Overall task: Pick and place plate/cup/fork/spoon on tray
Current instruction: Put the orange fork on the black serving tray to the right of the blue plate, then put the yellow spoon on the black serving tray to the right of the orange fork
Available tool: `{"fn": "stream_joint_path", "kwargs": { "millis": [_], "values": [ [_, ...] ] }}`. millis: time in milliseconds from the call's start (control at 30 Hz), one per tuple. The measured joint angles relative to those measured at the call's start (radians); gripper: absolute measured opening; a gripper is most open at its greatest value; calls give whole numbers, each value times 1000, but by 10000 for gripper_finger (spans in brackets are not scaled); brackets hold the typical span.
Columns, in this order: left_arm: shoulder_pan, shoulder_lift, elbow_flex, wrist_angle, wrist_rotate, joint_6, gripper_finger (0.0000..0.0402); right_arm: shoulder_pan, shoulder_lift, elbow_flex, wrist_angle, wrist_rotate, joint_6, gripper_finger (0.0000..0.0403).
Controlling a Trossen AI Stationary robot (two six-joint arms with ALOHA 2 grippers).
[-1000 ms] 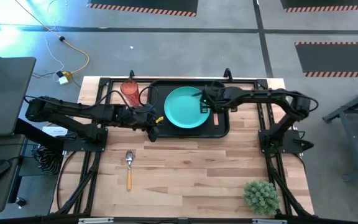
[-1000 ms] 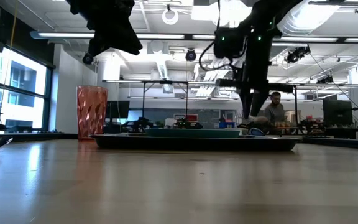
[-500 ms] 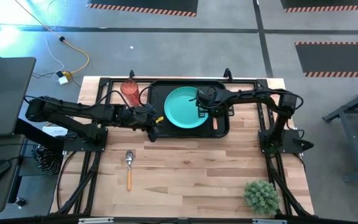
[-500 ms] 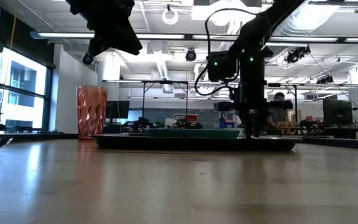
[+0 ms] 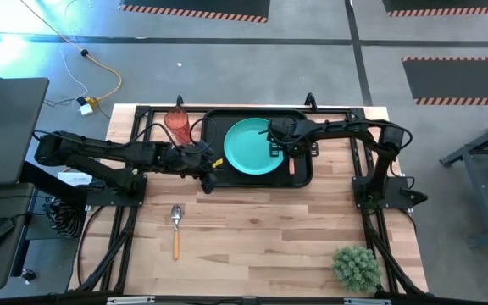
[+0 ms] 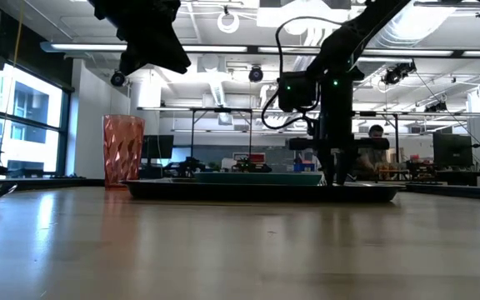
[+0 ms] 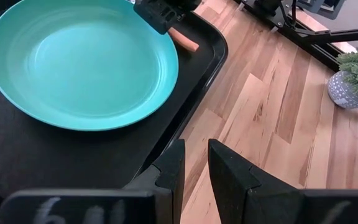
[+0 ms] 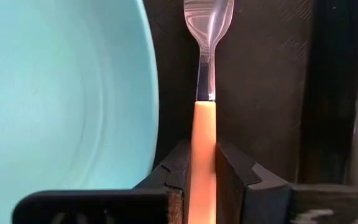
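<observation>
Orange-handled fork lay on tray right of plate, pinched between right gripper jaws. Left gripper jaws hovered, narrowly spread, empty.

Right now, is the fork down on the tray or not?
Down. The fork lies flat on the tray beside the plate, its handle between the right tool's fingers.

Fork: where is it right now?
In the right wrist view the fork lies on the tray just beside the plate, its handle between the right pincer's fingers; the high view puts it right of the plate.
</observation>
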Motion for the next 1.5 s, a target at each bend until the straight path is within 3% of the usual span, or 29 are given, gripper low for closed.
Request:
{"fn": "stream_joint_path", "kwargs": {
  "millis": [167, 800, 1500],
  "values": [
    [0, 0, 0, 0, 0, 0, 60, -5, 0, 0, 1, 2, 0, 36],
    [0, 0, 0, 0, 0, 0, 60, -5, 0, 0, 1, 10, -14, 101],
    [0, 0, 0, 1, 0, -3, 60, -4, -2, 85, -153, 46, -98, 103]
  ]
}}
